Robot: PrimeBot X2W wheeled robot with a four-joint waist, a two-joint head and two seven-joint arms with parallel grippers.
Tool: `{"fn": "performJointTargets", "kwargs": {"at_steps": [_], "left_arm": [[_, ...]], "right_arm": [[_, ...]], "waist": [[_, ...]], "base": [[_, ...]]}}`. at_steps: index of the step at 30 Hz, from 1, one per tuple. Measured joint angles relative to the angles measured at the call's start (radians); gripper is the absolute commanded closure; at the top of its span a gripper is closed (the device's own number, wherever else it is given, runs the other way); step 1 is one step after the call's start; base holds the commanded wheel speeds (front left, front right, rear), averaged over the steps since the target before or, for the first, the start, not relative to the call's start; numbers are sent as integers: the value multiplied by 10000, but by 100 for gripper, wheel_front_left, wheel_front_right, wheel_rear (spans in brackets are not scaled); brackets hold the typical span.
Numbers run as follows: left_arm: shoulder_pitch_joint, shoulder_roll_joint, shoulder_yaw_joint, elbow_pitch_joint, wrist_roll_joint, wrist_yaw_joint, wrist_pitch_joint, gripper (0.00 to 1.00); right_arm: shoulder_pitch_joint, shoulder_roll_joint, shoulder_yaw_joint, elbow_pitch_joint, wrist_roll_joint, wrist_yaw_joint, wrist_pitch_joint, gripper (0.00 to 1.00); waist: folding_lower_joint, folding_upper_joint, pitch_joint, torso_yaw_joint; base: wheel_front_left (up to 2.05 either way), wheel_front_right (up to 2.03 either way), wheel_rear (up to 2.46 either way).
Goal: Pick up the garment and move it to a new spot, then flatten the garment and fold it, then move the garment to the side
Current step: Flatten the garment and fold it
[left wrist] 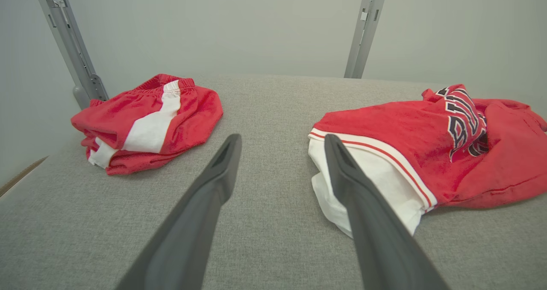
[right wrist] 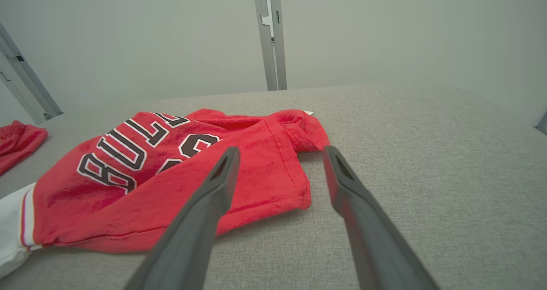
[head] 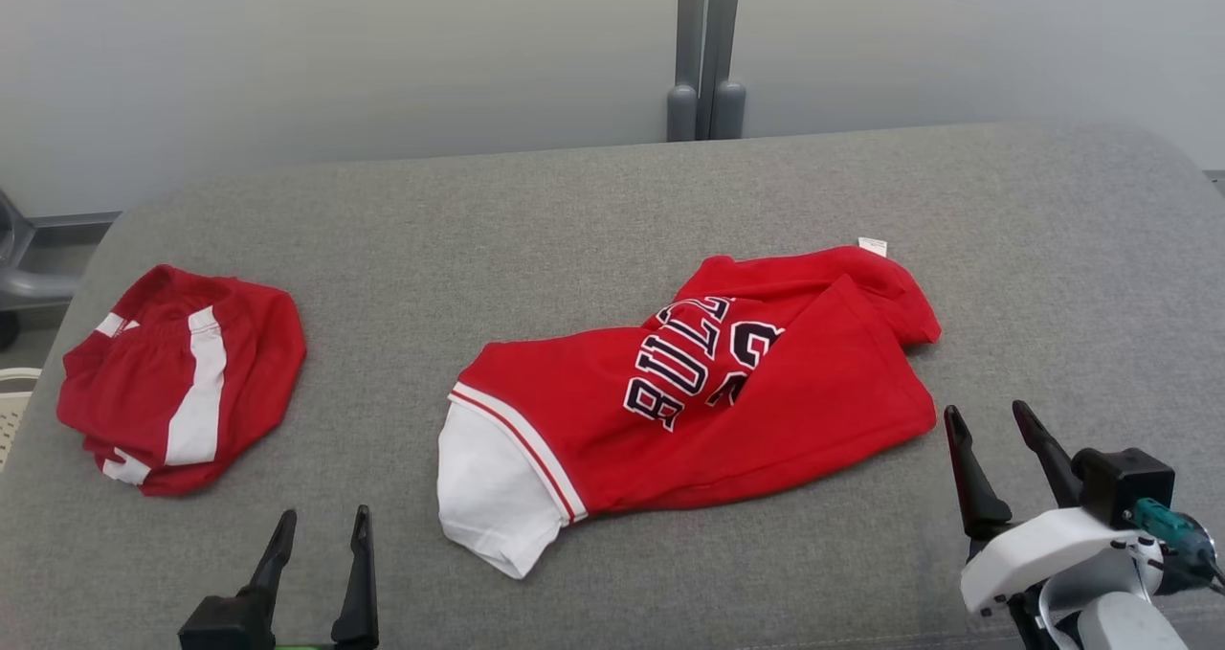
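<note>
Grey cushion (head: 612, 200), jersey (head: 766, 411), leftward shorts (left wrist: 145, 119)

The garment (head: 766, 411) is soft, matt red cloth with a white sleeve and printed lettering. It lies on a work surface (head: 574, 210) of coarse, matt grey woven fabric. The left gripper (head: 324, 514) and right gripper (head: 985, 409) look like matt dark plastic, the right wrist shell (head: 1043, 545) smooth white plastic, and the far post (head: 705, 56) smooth grey metal.

Left tool (head: 324, 514) and right tool (head: 985, 409) low at either side, jaws wide apart.
</note>
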Motion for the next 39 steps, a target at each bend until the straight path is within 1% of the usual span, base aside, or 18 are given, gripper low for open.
{"fn": "performJointTargets", "kwargs": {"at_steps": [4,9,13,20,23,33,34,35,36,37,39], "left_arm": [[-554,230,-472,924,-236,-77,0,0],[-1221,355,-1030,2188,-608,-113,0,0],[-1806,433,-1737,2941,-982,-117,0,0],[-2912,704,-2727,3979,-1480,-119,0,0],[-3330,725,-3135,4261,-1824,-119,0,0],[-4156,813,-4234,5595,-2840,-127,-8,0],[-4210,809,-4383,5672,-2959,-127,-36,0],[-4259,790,-4514,5728,-3147,-127,-38,31],[-4289,794,-4569,5712,-3264,-127,-38,84],[-4308,803,-4591,5655,-3302,-127,-36,100],[-4308,853,-4644,5572,-3350,-127,-31,100]], "right_arm": [[-513,-297,115,715,148,0,50,0],[-1158,-397,351,1772,318,0,-6,0],[-1896,-508,556,2631,441,0,-117,0],[-3120,-560,1043,4199,606,0,-326,0],[-3545,-581,1218,4759,688,0,-407,0],[-4391,-451,1873,6447,1114,0,-527,0],[-4428,-447,1937,6537,1160,0,-529,20],[-4463,-437,2000,6596,1223,0,-537,60],[-4506,-439,2065,6627,1246,0,-537,100],[-4542,-443,2107,6579,1304,0,-537,100],[-4554,-477,2138,6385,1327,0,-539,100]], "waist": [[0,0,118,-34],[0,0,321,-52],[0,0,599,-79],[0,0,1242,-59],[1,0,1479,-21],[1,0,1942,107],[1,0,1950,120],[1,0,1951,126],[1,0,1947,124],[1,0,1943,122],[1,0,1912,123]], "base": [[0,0,0],[0,0,0],[0,0,0],[0,0,0],[0,0,0],[0,0,0],[0,0,0],[0,0,0],[0,0,0],[0,0,0],[0,0,0]]}}
